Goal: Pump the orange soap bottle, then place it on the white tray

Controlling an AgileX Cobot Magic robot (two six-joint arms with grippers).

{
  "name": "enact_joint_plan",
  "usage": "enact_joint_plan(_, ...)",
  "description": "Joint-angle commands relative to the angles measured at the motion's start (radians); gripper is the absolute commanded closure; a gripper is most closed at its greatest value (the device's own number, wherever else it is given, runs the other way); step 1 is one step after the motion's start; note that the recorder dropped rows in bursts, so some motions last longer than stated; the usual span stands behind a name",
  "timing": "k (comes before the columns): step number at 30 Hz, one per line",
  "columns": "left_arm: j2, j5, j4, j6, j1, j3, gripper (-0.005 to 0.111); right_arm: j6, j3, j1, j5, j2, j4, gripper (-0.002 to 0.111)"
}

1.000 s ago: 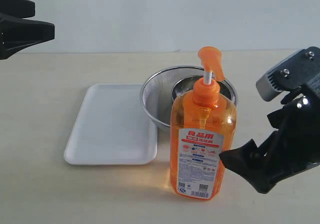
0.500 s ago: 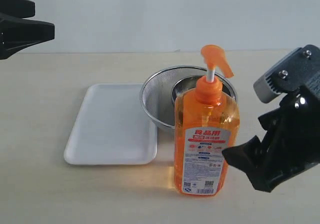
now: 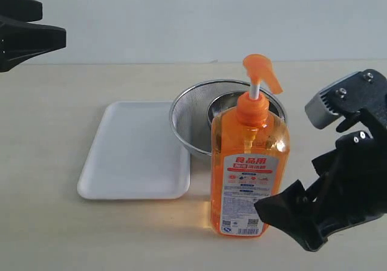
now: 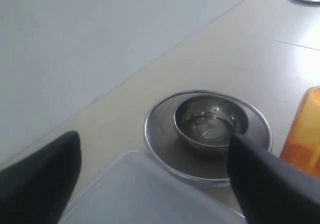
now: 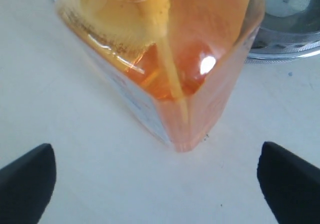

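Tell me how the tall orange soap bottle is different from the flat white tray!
The tall translucent orange plastic soap bottle stands upright; the flat white rectangular tray lies low and wide. The bottle is see-through orange with liquid inside; the tray is solid white. The bottle carries a printed label and a pump; the tray is bare. Both rest on the beige table, next to the round steel strainer.
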Motion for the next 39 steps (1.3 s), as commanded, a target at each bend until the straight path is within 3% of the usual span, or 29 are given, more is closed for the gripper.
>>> enact_joint_plan(1, -0.007, 0.003, -0.002, 0.001, 0.003, 0.004, 0.033, 0.061, -0.006, 0.002, -0.017, -0.002, 0.001, 0.003)
enact_joint_plan(3, -0.007, 0.003, -0.002, 0.001, 0.003, 0.004, 0.033, 0.042, -0.006, 0.002, -0.036, -0.002, -0.021, 0.003)
enact_joint_plan(7, -0.007, 0.003, -0.002, 0.001, 0.003, 0.004, 0.033, -0.188, 0.012, 0.002, -0.055, -0.002, -0.005, 0.003)
enact_joint_plan(16, -0.007, 0.0, -0.002, 0.001, 0.003, 0.004, 0.033, -0.926, 0.181, -0.025, -0.186, -0.002, 0.657, 0.003)
enact_joint_plan(21, -0.007, 0.0, -0.002, 0.001, 0.003, 0.004, 0.033, -1.104, 0.203, -0.1, -0.173, -0.002, 0.769, 0.003)
enact_joint_plan(27, -0.007, 0.0, -0.002, 0.001, 0.003, 0.004, 0.033, -1.358, 0.203, -0.242, -0.046, -0.002, 0.925, 0.003)
enact_joint_plan(31, -0.007, 0.0, -0.002, 0.001, 0.003, 0.004, 0.033, -1.533, 0.203, -0.371, 0.136, -0.002, 1.022, 0.003)
enact_joint_plan(39, -0.007, 0.0, -0.002, 0.001, 0.003, 0.004, 0.033, -1.644, 0.201, -0.547, 0.355, 0.029, 1.037, 0.003)
